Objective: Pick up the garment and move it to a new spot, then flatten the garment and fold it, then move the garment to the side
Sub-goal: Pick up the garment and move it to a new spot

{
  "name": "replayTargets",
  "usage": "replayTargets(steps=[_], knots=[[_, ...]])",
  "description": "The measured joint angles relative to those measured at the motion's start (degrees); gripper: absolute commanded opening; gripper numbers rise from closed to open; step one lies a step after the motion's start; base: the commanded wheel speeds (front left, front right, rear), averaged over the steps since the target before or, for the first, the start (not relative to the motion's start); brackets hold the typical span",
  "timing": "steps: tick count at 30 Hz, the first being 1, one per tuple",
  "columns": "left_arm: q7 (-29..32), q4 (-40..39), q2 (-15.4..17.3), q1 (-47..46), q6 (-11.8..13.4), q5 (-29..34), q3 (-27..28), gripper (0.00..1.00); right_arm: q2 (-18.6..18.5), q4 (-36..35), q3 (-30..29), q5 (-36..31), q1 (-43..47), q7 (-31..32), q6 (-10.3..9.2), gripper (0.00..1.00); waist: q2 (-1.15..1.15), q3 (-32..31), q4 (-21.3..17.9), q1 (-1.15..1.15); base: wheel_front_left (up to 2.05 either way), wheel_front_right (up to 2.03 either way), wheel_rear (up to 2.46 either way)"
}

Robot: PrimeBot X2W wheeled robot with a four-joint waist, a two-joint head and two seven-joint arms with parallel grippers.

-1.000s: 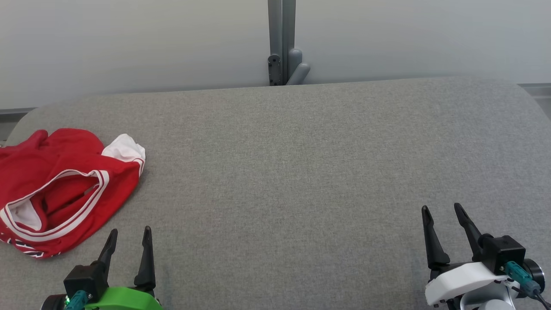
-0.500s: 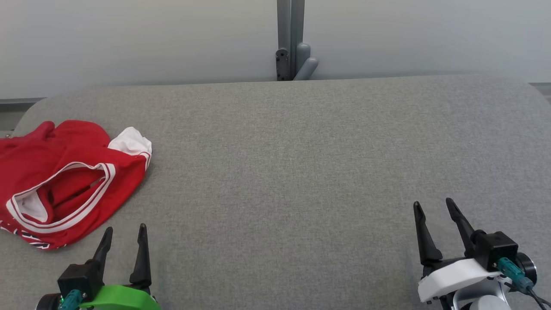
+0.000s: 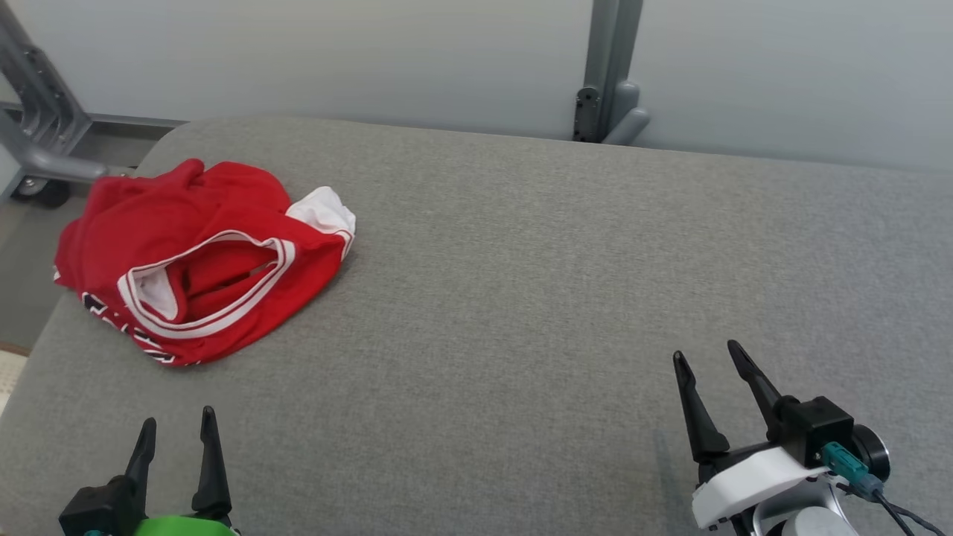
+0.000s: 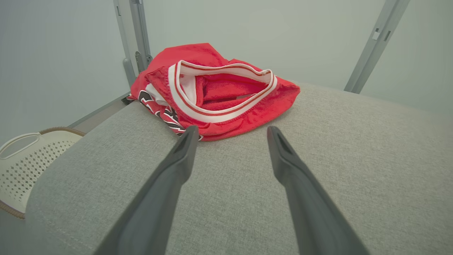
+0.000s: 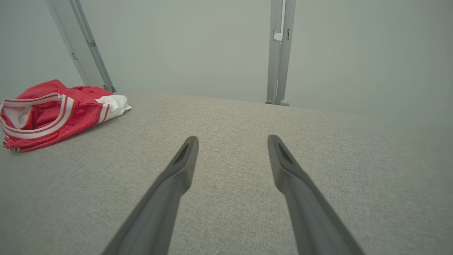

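Garment (image 3: 201,253) at left edge, broad grey pad (image 3: 558,283)

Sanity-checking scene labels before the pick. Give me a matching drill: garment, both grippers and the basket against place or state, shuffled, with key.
Things:
1. garment
2. left gripper
3. right gripper
4. basket

Place or state:
A. open, over the bare grey surface, well away from the cloth
B. pale, perforated, off the surface's edge
C. crumpled, red with white trim, at the surface's left end
D. open, pointing at the red cloth, short of it

Pairs: 1-C, 2-D, 3-A, 4-B
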Motion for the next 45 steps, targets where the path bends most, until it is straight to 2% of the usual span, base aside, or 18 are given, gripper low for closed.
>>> replayTargets(steps=[9, 15, 21, 31, 36, 42, 43, 44, 45], knots=[[0.00, -0.69, 0.00, 0.98, 0.00, 0.24, 2.56, 1.00, -0.15, 0.74, 3.83, 0.59, -0.92, 0.00, 0.01, 1.00, 0.00, -0.76, 6.81, 0.00, 0.00, 0.00, 0.00], [0.00, 0.08, 0.22, 0.30, 0.00, -0.07, 3.02, 1.00, -0.83, 0.77, 4.57, 0.65, -1.10, 0.00, 0.01, 1.00, 0.00, -0.26, 7.27, 0.00, 0.00, 0.00, 0.00], [2.67, 8.33, 2.14, -9.35, 0.00, -4.87, 2.49, 1.00, -1.89, 0.40, 4.42, 0.44, -3.10, 0.00, 0.01, 1.00, 0.00, 2.33, 5.99, 0.00, 0.00, 0.00, 0.00], [11.03, 21.89, 8.81, -29.03, 0.00, -10.04, 3.00, 1.00, -2.92, -0.87, 4.17, -0.76, -7.89, 0.00, 0.00, 1.00, 0.00, 11.38, 2.22, 0.00, 0.00, 0.00, 0.00], [11.33, 28.84, 10.90, -34.97, 0.00, -11.63, 3.55, 1.00, -2.78, -1.18, 3.96, -1.11, -9.54, 0.00, 0.01, 1.00, 0.00, 16.20, 0.32, 0.00, 0.00, 0.00, 0.00], [9.71, 37.23, 11.82, -38.18, 0.00, -13.14, 3.48, 1.00, -2.47, -1.08, 3.48, -1.26, -10.68, 0.00, 0.01, 1.00, 0.00, 20.01, -2.32, 0.01, 0.00, 0.00, 0.00], [9.58, 38.10, 11.99, -38.55, 0.00, -13.35, 3.22, 0.40, -2.47, -1.09, 3.44, -1.26, -10.89, 0.00, 0.01, 1.00, 0.00, 20.32, -2.78, 0.01, 0.00, 0.00, 0.00], [8.73, 38.87, 12.10, -38.90, 0.00, -13.59, 2.98, 0.00, -2.44, -1.11, 3.36, -1.26, -11.00, 0.00, 0.01, 1.00, 0.00, 20.58, -3.21, 0.01, 0.00, 0.00, 0.00], [7.72, 39.39, 12.25, -39.17, 0.00, -13.71, 2.56, 0.00, -2.42, -1.08, 3.24, -1.26, -11.00, 0.00, 0.01, 1.00, 0.00, 20.78, -3.61, 0.01, 0.00, 0.00, 0.00]])
